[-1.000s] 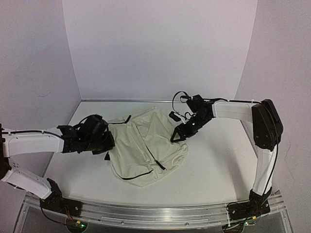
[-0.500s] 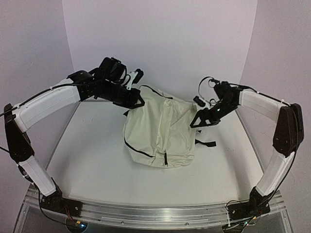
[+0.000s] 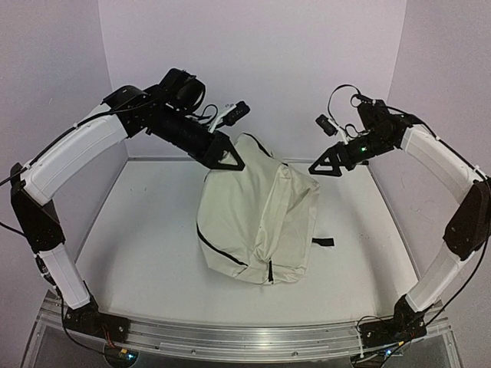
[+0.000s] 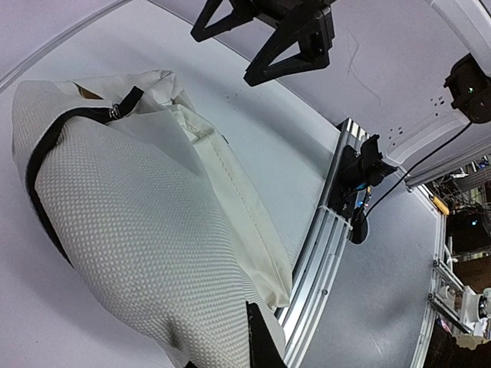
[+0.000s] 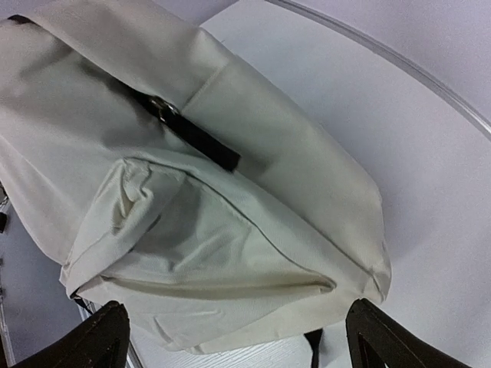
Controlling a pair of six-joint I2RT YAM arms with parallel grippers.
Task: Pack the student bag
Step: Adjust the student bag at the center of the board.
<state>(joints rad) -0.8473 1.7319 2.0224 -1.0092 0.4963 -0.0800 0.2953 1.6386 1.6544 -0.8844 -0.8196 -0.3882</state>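
Left tool point(image 3: 225, 162) pinches student bag point(image 3: 257, 222); right tool point(image 3: 325, 169) spread.

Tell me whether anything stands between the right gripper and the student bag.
Nothing visible does. The right gripper hangs open by the upper right corner of the student bag, with only air between them. The left gripper grips the opposite corner.

Bright, soft, even light that seems to come from above. The bag point(image 3: 257, 215) only drops a faint fuzzy shadow on the desk point(image 3: 138, 245) along its near edge. No glare anywhere, and the walls point(image 3: 253, 69) look slightly lilac. The top view is clear but a bit low-res. Both wrist views bend straight lines near the edges. In the right wrist view, the fingers point(image 5: 100, 337) of the right hand point(image 5: 234, 345) are dark and soft.
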